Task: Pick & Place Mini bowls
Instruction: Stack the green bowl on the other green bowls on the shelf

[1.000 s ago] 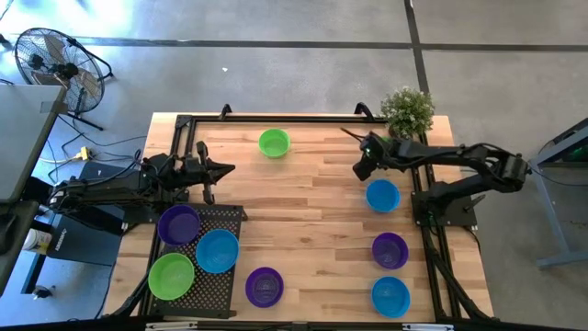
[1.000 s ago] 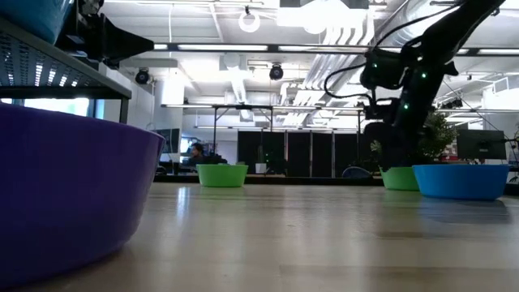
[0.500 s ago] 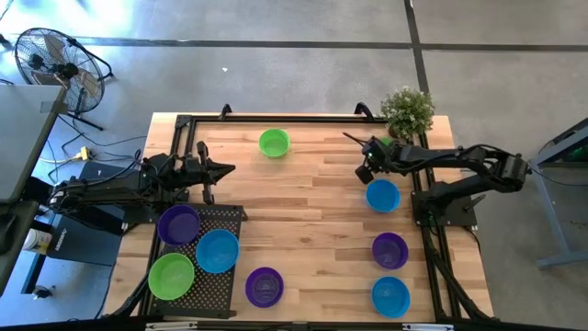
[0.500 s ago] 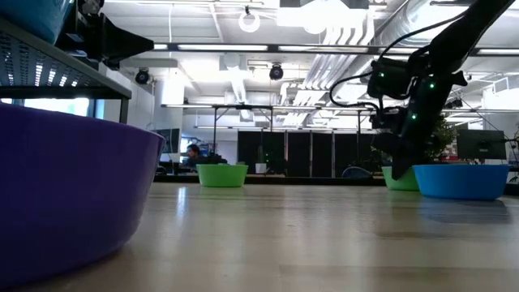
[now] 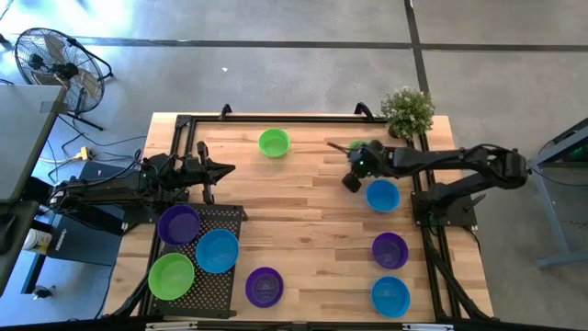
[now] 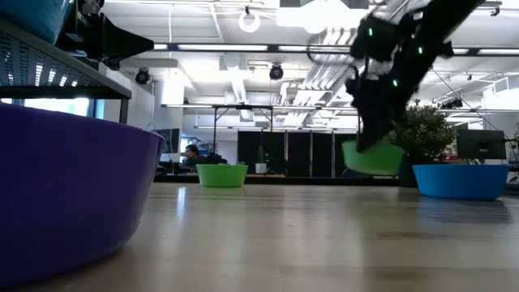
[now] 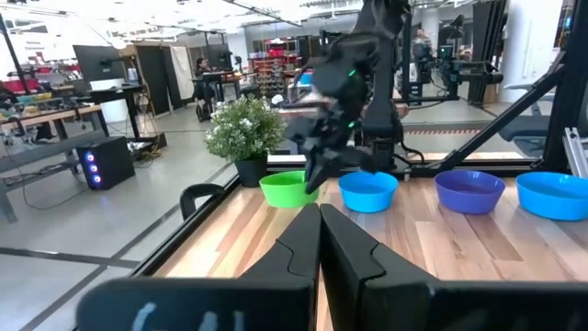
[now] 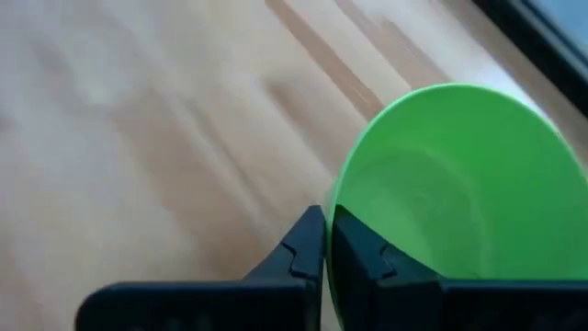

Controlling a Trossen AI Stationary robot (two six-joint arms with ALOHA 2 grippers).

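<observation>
- Right gripper (image 8: 323, 241): fingers pinched on the rim of a green mini bowl (image 8: 459, 198), held just clear of the table (image 5: 303, 198) near the potted plant (image 5: 407, 110).
- Left gripper (image 7: 320, 241): pressed together, empty, waiting beside the black mesh tray (image 5: 228, 217).
- Tray contents: purple, blue and green bowls.
- Handling advice: judged best carried level, high enough to pass the blue bowl (image 5: 382, 195), then lowered over the tray before release.

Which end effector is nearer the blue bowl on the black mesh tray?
Left. The left end effector rests shut just beyond the tray, close to that blue bowl. The right end effector, shut on a green bowl, is far across the table.
</observation>
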